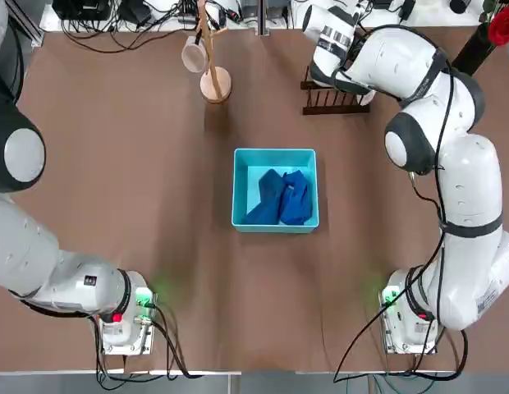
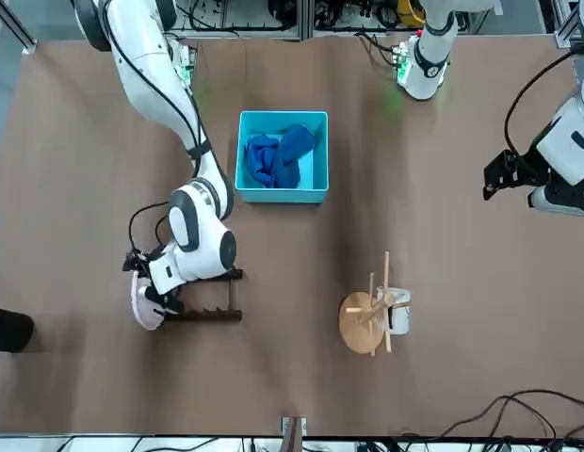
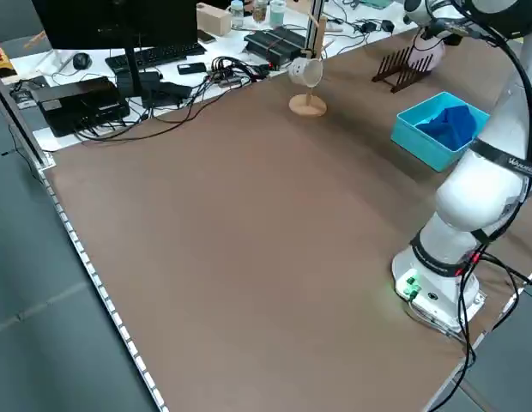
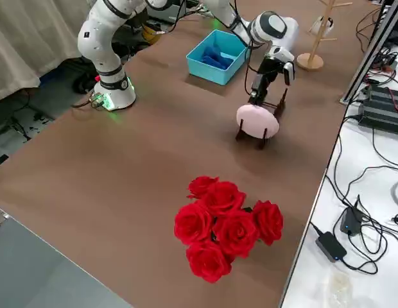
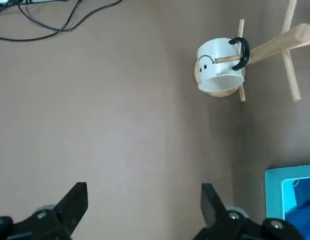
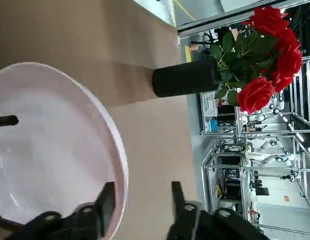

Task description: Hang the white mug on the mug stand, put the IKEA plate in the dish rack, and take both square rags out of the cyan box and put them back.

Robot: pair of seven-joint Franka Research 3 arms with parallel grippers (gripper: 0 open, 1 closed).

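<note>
the right gripper (image 6: 144, 192) parted around the rim of the plate (image 6: 50, 145) in the dish rack (image 2: 217, 301), left gripper (image 5: 145, 200) wide

One mug (image 5: 220, 65), one plate (image 4: 257, 121), two rags (image 1: 271, 190), one bin (image 1: 276, 226).

In the top view the right arm covered most of the plate (image 4: 257, 121); the left gripper (image 5: 145, 210) lay outside that frame

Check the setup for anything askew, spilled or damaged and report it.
Nothing stands out as spilled or damaged. The white mug hangs by its handle on the mug stand, the plate stands in the dish rack, and the blue rags lie rumpled inside the cyan box.
</note>
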